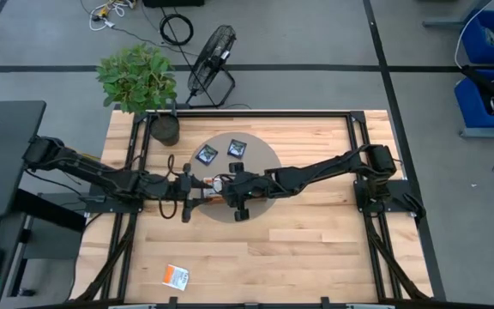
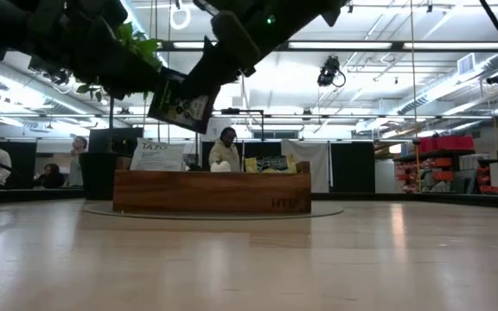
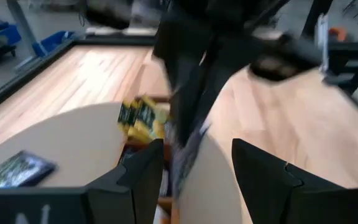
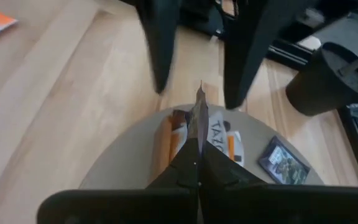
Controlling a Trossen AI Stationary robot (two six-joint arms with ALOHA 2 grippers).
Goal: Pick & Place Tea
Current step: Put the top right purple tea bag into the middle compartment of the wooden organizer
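Note:
My right gripper (image 1: 219, 184) is shut on a dark tea sachet with a yellow-green print (image 2: 180, 102), which hangs above the long wooden tray (image 2: 212, 192). The tray stands on a round grey mat (image 1: 264, 154) and holds several sachets upright, one of them yellow-green (image 3: 143, 119). My left gripper (image 3: 197, 180) stands open facing the right gripper from the table's left, with the held sachet (image 3: 188, 155) edge-on ahead of its fingers and nothing between them. Two dark sachets (image 1: 206, 154) (image 1: 236, 148) lie flat on the mat. An orange-and-white sachet (image 1: 176, 275) lies near the table's front edge. My right gripper pinches the sachet's upper edge (image 4: 199, 134) between its two fingers. The fingers come slanting down from the table's right. The sachet hangs below them, tilted, its lower edge (image 2: 173, 121) clear of the tray.
A potted plant (image 1: 148, 90) stands at the table's far left corner, close behind the left arm. A black floor fan (image 1: 211, 64) is beyond the far edge. Bare wood lies to the near side of the mat. People show in the room beyond.

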